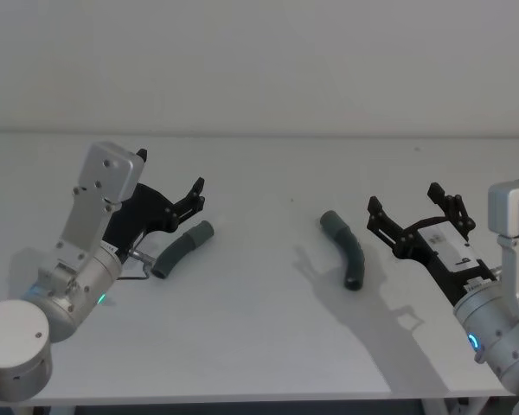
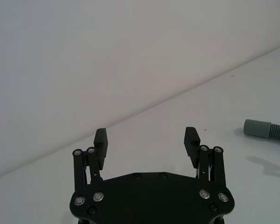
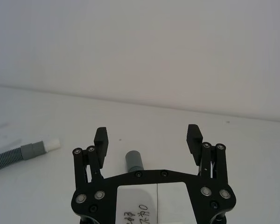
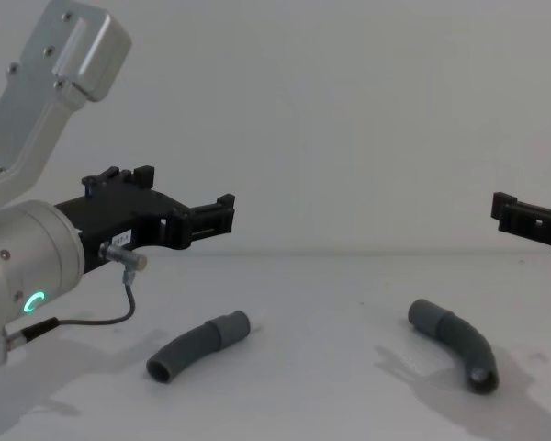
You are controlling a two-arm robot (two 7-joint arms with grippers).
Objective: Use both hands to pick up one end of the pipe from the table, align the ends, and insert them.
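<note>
Two dark-grey curved pipe pieces lie apart on the white table (image 1: 259,328). The left piece (image 1: 183,249) (image 4: 197,344) rests just in front of my left gripper (image 1: 170,170) (image 4: 188,188), which hovers above the surface, open and holding nothing (image 2: 146,136). The right piece (image 1: 346,251) (image 4: 455,354) lies to the left of my right gripper (image 1: 405,199) (image 4: 514,213), also open and holding nothing. In the right wrist view the right gripper (image 3: 148,137) has that piece's grey collar end (image 3: 134,161) below the gap between its fingers. Farther off lies the other piece's white-tipped end (image 3: 51,144).
A thin grey cable (image 4: 92,322) loops from the left wrist down toward the table beside the left piece. A plain wall (image 1: 259,60) stands behind the table's far edge. A grey collar end (image 2: 259,128) of a pipe piece sits at the side in the left wrist view.
</note>
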